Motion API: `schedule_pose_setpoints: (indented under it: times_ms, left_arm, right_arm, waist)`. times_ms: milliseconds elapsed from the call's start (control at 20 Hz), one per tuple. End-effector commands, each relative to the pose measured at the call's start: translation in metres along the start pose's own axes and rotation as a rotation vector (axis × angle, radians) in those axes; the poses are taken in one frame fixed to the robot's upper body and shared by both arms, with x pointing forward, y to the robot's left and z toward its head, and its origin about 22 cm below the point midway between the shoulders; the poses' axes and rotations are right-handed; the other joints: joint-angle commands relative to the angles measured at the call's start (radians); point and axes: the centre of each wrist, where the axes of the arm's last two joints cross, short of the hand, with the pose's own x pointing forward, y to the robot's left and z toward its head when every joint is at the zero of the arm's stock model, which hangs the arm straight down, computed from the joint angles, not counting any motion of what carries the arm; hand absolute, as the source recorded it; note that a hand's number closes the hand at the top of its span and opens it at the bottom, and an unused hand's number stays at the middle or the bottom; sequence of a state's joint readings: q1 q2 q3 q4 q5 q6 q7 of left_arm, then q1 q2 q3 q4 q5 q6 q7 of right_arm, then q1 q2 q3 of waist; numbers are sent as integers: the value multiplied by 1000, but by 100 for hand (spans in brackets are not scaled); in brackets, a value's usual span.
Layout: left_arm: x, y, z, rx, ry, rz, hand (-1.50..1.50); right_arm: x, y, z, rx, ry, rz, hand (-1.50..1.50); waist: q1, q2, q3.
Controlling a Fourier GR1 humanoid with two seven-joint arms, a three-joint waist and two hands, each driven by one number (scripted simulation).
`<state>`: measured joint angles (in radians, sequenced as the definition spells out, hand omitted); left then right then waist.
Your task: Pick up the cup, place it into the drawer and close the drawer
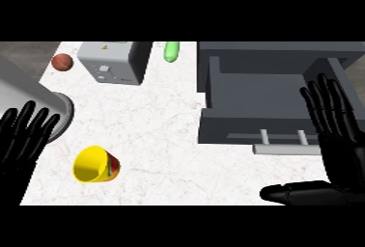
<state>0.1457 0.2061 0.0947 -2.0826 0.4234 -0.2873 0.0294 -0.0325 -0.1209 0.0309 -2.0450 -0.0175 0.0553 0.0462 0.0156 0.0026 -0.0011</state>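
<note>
A: Two hands show, and neither one holds anything. The left hand (25, 135) stands at the near left edge with its fingers straight and spread, resting. The right hand (335, 140) is at the near right, fingers straight and close together, thumb stretched out to the left.

B: And the cup (95, 164)?

A: It stands upright on the counter (164, 125), near left, its yellow mouth facing up, well apart from both hands. Standing that way, it offers its rim and side wall to a grasp.

B: Why is the right hand where it is?

A: It hangs beside the open drawer (260, 113), at its right wall, just right of the drawer's pale handle (285, 140). That placement looks suited to pushing the front shut later. The drawer sits pulled out toward the viewer, ready to take the cup.

B: Anything else about?

A: A toaster (113, 61), a brown ball (62, 61) and a green object (171, 51) at the far side, all clear of the route. The pick looks not yet begun.
</note>
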Motion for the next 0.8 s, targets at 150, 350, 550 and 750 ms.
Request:
schedule_pose_setpoints:
  times_ms: [150, 350, 550, 750]
  left_arm:
    - [-11, 54, 22, 6, 98, 101, -150]
    - [-42, 45, 32, 22, 176, 62, -150]
    - [-52, 52, 26, 45, 204, 36, -150]
    - [-83, 77, 32, 59, 255, 39, -150]
  right_arm:
    - [-8, 0, -5, 54, 68, -40, -150]
    - [-24, -4, -21, 53, 47, -43, -150]
    - [-23, -15, -31, 66, 25, -13, -150]
    - [-1, -9, -39, 71, 28, 6, -150]
  waist:
    - [-13, -3, 1]
    - [-12, -2, 1]
    - [-12, -2, 1]
    - [-16, -2, 1]
